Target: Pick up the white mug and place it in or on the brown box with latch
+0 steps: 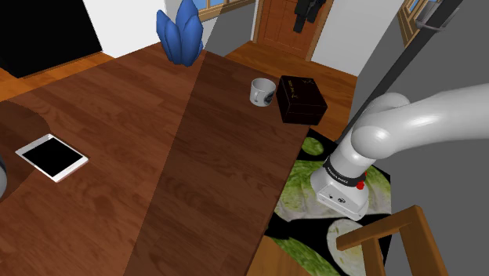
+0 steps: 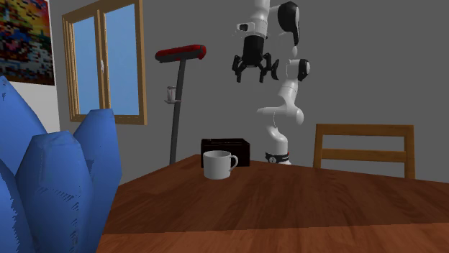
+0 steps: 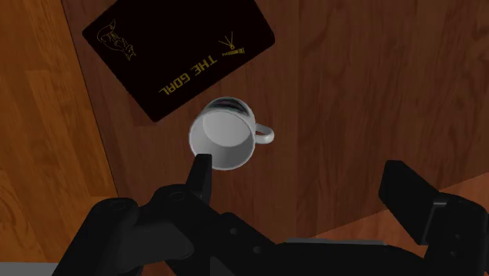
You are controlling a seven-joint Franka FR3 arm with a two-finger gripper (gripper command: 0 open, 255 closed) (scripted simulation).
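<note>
A white mug (image 1: pixel 262 92) stands upright on the wooden table (image 1: pixel 157 172), right beside a dark, almost black box (image 1: pixel 301 99) near the table's edge. In the second exterior view my gripper (image 2: pixel 255 70) hangs open high above the mug (image 2: pixel 218 164) and the box (image 2: pixel 226 152). In the wrist view, looking down from above, the mug (image 3: pixel 223 139) is empty and its handle points away from the box (image 3: pixel 180 55), which has gold lettering on its lid. My gripper (image 3: pixel 302 184) is open, and one finger (image 3: pixel 201 176) overlaps the mug's rim in the picture, far above it.
A blue crystal-shaped object (image 1: pixel 180 31) stands at the table's far end. A white-framed tablet (image 1: pixel 52 157) lies at the shoulder view's left. A wooden chair (image 2: pixel 363 147) stands by the arm's base, and a red-topped pole (image 2: pixel 180 54) stands behind the box.
</note>
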